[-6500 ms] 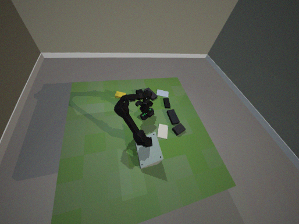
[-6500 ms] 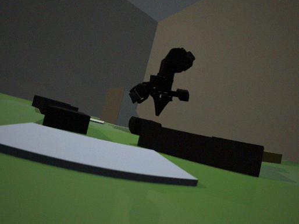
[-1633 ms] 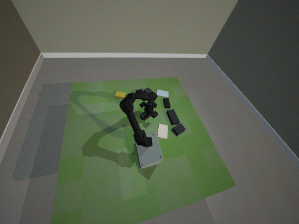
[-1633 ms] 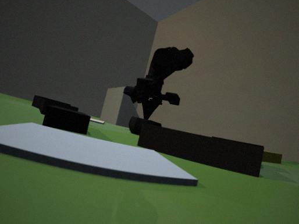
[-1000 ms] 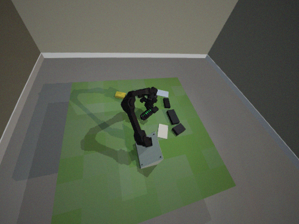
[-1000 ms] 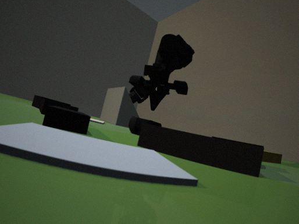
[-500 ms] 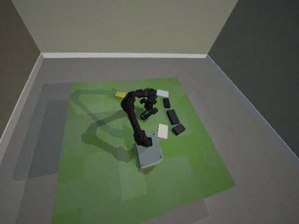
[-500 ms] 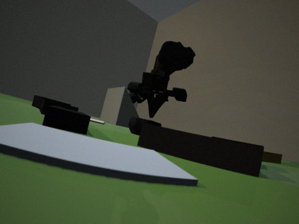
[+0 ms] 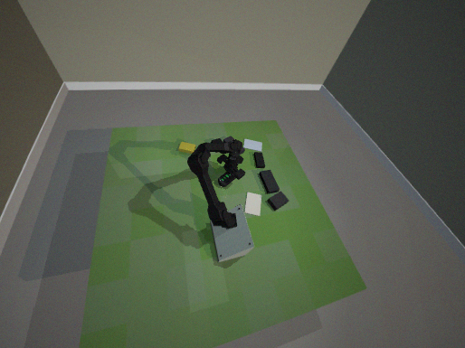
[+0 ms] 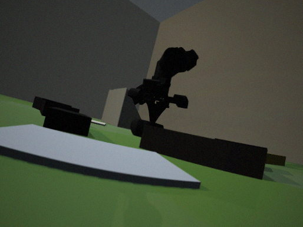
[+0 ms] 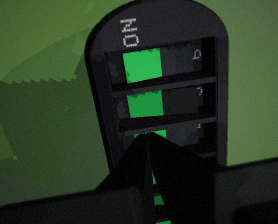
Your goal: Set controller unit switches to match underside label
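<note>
The dark grey controller unit [image 9: 223, 182] [image 10: 136, 127] [image 11: 157, 9] sits on the green mat, switches up. In the wrist view its ON mark is at the top left. The switches marked 6 and 5 show whole, each with its green end on the left, the ON side. Switch 4 is partly covered, and the lower ones are mostly hidden by the fingers. Which ends are pressed down is hard to tell. The underside label is hidden. My gripper [image 10: 152, 121] [image 11: 146, 141] is shut and empty, tips pointing down at the green end of switch 4. Contact cannot be told.
Dark boxes [image 9: 269, 181] [image 9: 278, 201] [image 9: 259, 160] and a white card [image 9: 253, 203] lie right of the unit. A pale plate [image 9: 252, 145] [image 10: 88, 158] and yellow block [image 9: 186, 147] [image 10: 276, 159] lie farther back. A long dark box [image 10: 203, 150] stands near the unit.
</note>
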`<action>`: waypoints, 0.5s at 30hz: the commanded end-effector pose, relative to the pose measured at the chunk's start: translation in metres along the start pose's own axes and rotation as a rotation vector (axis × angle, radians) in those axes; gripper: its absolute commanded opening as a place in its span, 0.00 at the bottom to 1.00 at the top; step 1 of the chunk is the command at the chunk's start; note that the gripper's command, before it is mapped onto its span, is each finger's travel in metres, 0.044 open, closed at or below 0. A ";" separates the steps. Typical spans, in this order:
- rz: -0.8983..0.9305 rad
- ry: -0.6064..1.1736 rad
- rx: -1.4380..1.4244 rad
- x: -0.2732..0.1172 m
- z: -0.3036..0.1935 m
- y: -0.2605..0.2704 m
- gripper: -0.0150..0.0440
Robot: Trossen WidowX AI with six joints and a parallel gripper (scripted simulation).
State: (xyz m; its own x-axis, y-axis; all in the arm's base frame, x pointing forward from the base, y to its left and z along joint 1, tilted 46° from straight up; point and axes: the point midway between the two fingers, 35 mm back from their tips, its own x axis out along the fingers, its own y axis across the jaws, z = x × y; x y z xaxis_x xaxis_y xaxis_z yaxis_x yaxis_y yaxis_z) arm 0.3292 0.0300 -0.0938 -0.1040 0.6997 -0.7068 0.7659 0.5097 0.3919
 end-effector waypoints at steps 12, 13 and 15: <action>0.000 0.000 0.006 -0.044 0.000 -0.001 0.25; 0.000 0.000 0.006 -0.044 0.000 -0.001 0.25; 0.000 0.000 0.006 -0.044 0.002 -0.002 0.25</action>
State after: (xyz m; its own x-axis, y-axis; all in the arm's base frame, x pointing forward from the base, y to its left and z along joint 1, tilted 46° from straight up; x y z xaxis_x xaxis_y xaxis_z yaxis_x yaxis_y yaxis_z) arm 0.3344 -0.0005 -0.0654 -0.0961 0.7020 -0.7056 0.7732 0.4991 0.3912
